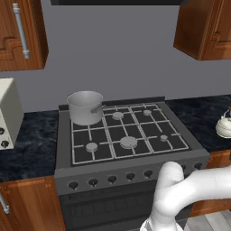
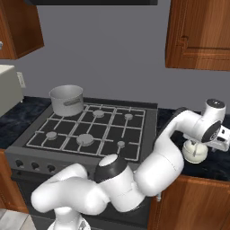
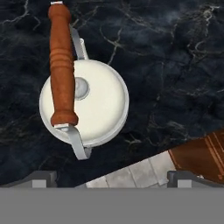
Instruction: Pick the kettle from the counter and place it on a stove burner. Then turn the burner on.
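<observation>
End effector [image 3: 112, 178]: fingers spread wide apart, gripping nothing, hanging above the kettle and looking straight down on it; in the hand view its two dark tips sit at the bottom edge.
Kettle [image 3: 84, 103]: small, round and cream-white, upright on the counter to the right of the stove, near the counter's front edge; its reddish-brown grip [image 3: 61, 65] lies across the lid on the wire handle.
Counter [image 3: 175, 65]: dark marbled stone on both sides of the stove.
Stove [image 1: 128, 135]: dark top with pale grates; small round burner cap [image 1: 164, 138] at front right, bare.
Pot [image 1: 85, 107]: grey steel, on the back left burner.
Arm [image 2: 179, 130]: reaches right from the base, over the counter.
</observation>
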